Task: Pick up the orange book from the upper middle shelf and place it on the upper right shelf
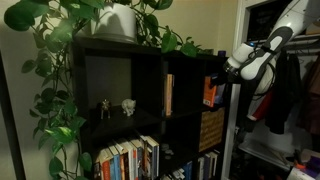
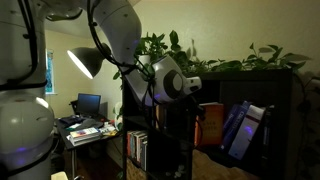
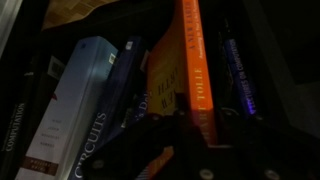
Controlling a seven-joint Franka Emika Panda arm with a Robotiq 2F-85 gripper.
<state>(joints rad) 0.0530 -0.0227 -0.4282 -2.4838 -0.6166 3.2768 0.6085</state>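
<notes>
The black bookcase [image 1: 160, 80] carries a white plant pot [image 1: 118, 22] on top. Two small figurines [image 1: 104, 107] stand in its wide top cell. A tan book [image 1: 168, 95] stands in the upper middle shelf [image 1: 186, 85], and blue books [image 2: 238, 128] lean in the upper right shelf [image 2: 272, 92]. Below are a woven basket [image 1: 212, 128] and a row of books [image 1: 125, 160].

glossy-covered orange book [image 3: 196, 70], matt black bookcase [image 1: 120, 70], smooth white plastic arm [image 2: 120, 25]

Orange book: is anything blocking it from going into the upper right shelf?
Nothing visible blocks it. The orange book is in the gripper, already at the upper right shelf, with blue books close on either side.
</notes>
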